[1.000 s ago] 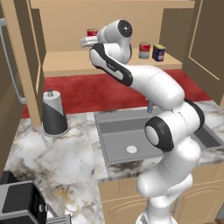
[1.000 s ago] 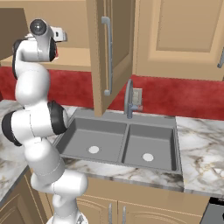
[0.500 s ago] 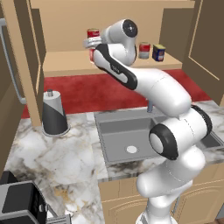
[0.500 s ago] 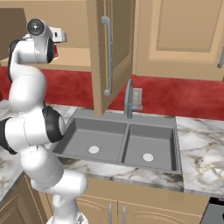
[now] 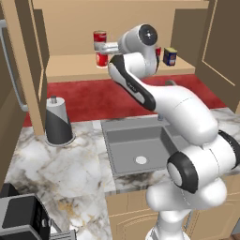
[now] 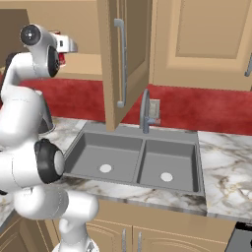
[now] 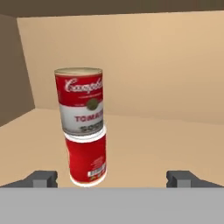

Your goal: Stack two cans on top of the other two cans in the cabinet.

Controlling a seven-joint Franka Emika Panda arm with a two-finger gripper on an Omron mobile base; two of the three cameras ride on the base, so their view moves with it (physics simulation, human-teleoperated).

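Note:
On the cabinet shelf (image 7: 148, 146) a red-and-grey tomato can (image 7: 79, 103) stands upright on a mostly red can with a white band (image 7: 87, 160). My gripper (image 7: 113, 178) is open, a short way back from this stack, which sits left of centre between the fingertips (image 7: 42, 178). Seen from the left base, the gripper (image 5: 98, 47) hovers at the stack (image 5: 100, 38), in front of the shelf (image 5: 70, 71). The dark blue can with a yellow label (image 5: 169, 56) stands at the shelf's right. Beside it a red can (image 5: 158, 50) is partly hidden by my arm. The hand (image 6: 68, 46) reaches into the cabinet.
An open cabinet door (image 6: 112, 59) hangs over the sink (image 6: 135, 157), with the faucet (image 6: 145, 109) behind it. A dark cone-shaped holder (image 5: 58, 123) stands on the marble counter (image 5: 61, 173). A dark appliance (image 5: 18, 218) sits at the front left corner.
The gripper has come off the top can and drawn back a little from the stack, its jaws a touch wider. The arm's elbow has swung. The two stacked cans stay put.

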